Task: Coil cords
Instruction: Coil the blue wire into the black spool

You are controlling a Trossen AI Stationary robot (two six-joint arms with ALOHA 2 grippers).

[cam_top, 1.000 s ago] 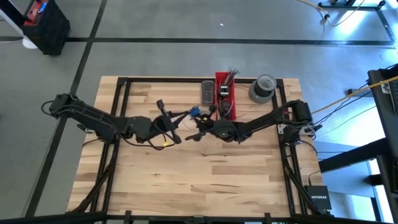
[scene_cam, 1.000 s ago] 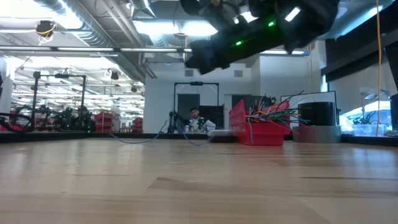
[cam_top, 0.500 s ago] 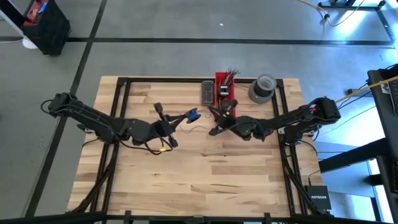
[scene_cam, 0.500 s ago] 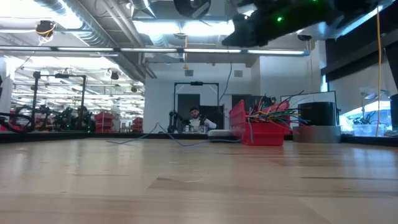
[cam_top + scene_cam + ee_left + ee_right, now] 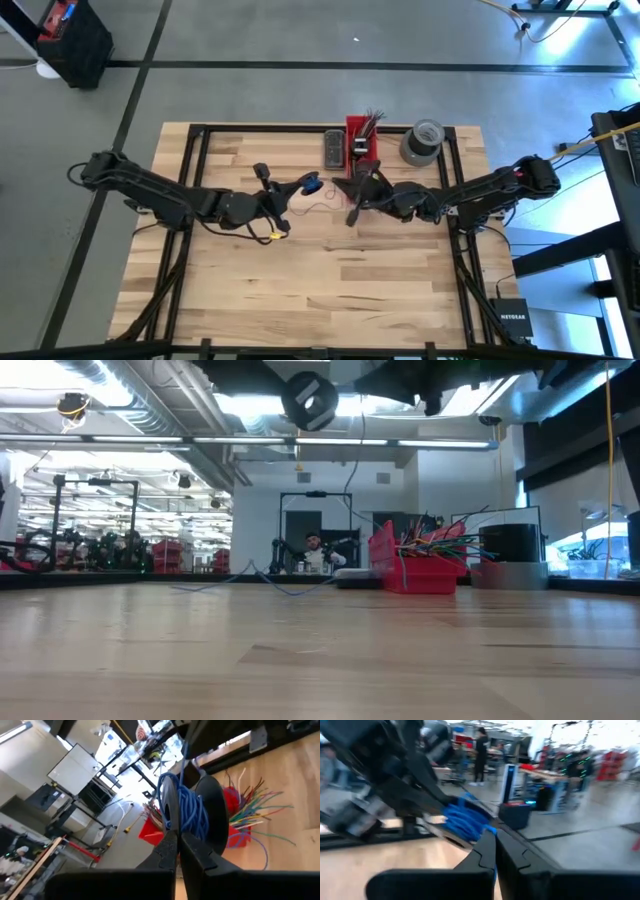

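Left gripper (image 5: 179,851) clamps the blue cord (image 5: 192,815) coil just ahead; right gripper (image 5: 495,851), fingers together, seemingly pinches its strand

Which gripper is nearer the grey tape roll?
Right. The right gripper sits left of the tape roll, in front of the red bin; the left gripper is farther left.

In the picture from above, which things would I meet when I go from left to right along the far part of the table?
Left claw → blue cord spool → dark flat device → red bin → grey tape roll.
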